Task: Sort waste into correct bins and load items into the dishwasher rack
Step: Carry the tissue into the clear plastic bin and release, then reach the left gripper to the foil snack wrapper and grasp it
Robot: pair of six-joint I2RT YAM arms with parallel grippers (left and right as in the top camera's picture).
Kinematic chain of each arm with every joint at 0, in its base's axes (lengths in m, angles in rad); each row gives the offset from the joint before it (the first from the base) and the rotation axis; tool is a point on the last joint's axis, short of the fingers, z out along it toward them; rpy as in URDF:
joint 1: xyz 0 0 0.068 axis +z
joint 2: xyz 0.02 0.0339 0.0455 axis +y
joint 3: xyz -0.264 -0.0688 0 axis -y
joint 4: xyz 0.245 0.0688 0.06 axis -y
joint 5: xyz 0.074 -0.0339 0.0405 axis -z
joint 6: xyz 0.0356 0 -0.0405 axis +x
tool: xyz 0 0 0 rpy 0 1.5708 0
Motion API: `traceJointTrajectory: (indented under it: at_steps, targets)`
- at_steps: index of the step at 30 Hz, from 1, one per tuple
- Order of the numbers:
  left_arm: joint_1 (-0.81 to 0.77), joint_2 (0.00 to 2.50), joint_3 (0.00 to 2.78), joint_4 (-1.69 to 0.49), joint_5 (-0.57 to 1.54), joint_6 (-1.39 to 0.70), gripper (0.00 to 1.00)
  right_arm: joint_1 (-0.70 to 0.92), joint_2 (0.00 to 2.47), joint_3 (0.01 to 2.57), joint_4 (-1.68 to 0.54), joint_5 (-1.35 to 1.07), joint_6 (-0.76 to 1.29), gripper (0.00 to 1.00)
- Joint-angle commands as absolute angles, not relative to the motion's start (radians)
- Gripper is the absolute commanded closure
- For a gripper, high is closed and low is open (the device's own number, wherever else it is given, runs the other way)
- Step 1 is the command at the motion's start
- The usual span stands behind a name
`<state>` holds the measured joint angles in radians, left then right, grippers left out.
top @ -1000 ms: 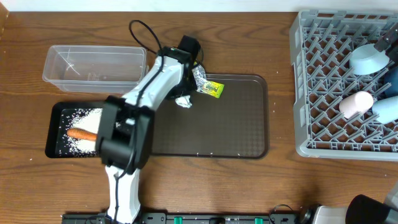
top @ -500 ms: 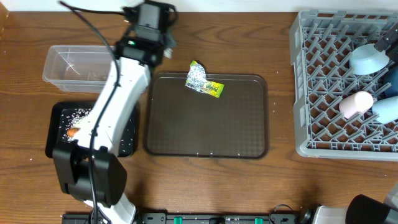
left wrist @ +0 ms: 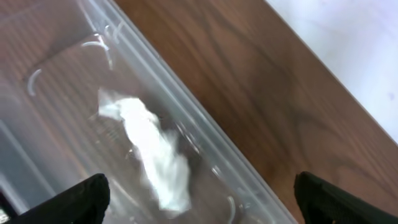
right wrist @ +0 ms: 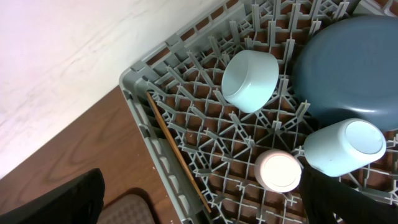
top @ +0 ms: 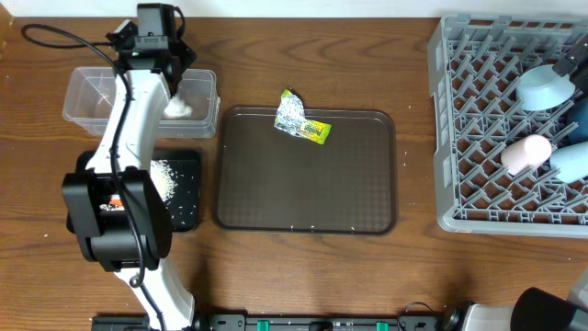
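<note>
My left gripper hangs open over the clear tub, its dark fingertips wide apart. A crumpled white tissue is inside the tub below the jaws, touching neither finger. The foil wrapper lies at the back edge of the brown tray. Rice is scattered in the black tray; my arm covers its left part and the carrot is mostly hidden. My right gripper is open above the grey rack, which holds plate, bowl, cups and chopsticks.
The dark brown serving tray fills the table's middle. My left arm stretches from the front edge over the black tray to the tub. The rack stands against the right edge. A second, light-blue cup lies by the plate.
My left arm swung from the brown tray's back left corner over to the clear tub, carrying the tissue. Its jaws opened and the tissue dropped into the tub. The right side is unchanged.
</note>
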<state>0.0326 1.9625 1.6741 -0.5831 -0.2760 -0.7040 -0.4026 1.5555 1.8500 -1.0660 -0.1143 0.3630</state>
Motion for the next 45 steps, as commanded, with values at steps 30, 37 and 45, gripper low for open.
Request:
traceJointTrajectory:
  at_steps: [30, 37, 45]
  targets:
    - [-0.5, 2.063, 1.645, -0.606, 0.039, -0.709, 0.0, -0.4, 1.553, 1.848, -1.068, -0.105, 0.351, 0.01]
    - [-0.484, 2.099, 1.645, -0.561, 0.033, -0.709, 0.0, -0.4, 1.553, 1.848, -1.068, -0.105, 0.351, 0.01]
    - [-0.483, 2.099, 1.645, -0.587, -0.056, -0.708, 0.0, -0.4, 1.553, 1.848, -1.068, -0.105, 0.351, 0.01]
